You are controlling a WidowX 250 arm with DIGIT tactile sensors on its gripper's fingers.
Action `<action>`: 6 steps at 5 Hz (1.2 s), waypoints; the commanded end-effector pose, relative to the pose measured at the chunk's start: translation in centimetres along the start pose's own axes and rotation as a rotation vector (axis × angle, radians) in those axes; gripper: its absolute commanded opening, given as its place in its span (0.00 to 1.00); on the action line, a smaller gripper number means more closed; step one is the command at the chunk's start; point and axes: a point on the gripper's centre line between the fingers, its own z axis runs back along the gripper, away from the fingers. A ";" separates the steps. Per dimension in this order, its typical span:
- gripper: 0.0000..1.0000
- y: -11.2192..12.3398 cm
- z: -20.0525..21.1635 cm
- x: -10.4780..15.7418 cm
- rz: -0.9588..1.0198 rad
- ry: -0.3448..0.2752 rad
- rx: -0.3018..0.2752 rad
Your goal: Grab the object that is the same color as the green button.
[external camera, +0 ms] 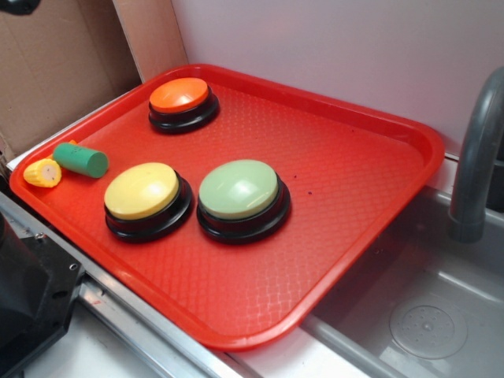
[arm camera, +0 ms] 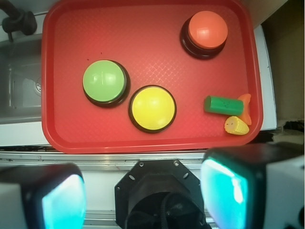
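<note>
- The wide red plastic tray (arm camera: pixel 147 138) with a raised rim and a dimpled floor fills the wrist view ahead of the gripper (arm camera: pixel 143 191); its near rim lies just beyond the fingertips, and everything below rests on it; a grey sink (external camera: pixel 441 315) with a curved grey tap (external camera: pixel 476 157) sits beside the tray, ahead and to the left of the gripper.
- The gripper's two pale fingers (arm camera: pixel 224 186) with teal-lit pads stand wide apart at the bottom of the wrist view, nothing between them; it hangs off the tray on the near side, well apart from every object.
- The large round pale-green dome button on a black base (arm camera: pixel 105 82) sits ahead and slightly left of the gripper; it nearly touches the yellow one.
- The yellow-domed round button on a black base (arm camera: pixel 152 108) stands almost straight ahead, the nearest button to the gripper.
- The orange-domed round button on a black base (arm camera: pixel 206 32) lies far ahead and to the right, near the tray's far corner.
- The small dark-green plastic cylinder with flat round ends (arm camera: pixel 223 105) lies on its side ahead and to the right of the gripper, near the tray's right rim; untouched; it rests against a small orange piece (arm camera: pixel 245 107) behind it.
- The small yellow corn-like toy (arm camera: pixel 236 126) lies just beside the cylinder, on the side nearer the gripper.
</note>
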 end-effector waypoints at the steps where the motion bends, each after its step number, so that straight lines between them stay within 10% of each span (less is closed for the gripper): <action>1: 1.00 0.0 0.0 0.0 0.000 0.000 0.000; 5: 1.00 7.1 -9.2 3.1 0.939 -0.107 0.083; 6: 1.00 9.8 -12.6 2.9 1.178 -0.099 0.183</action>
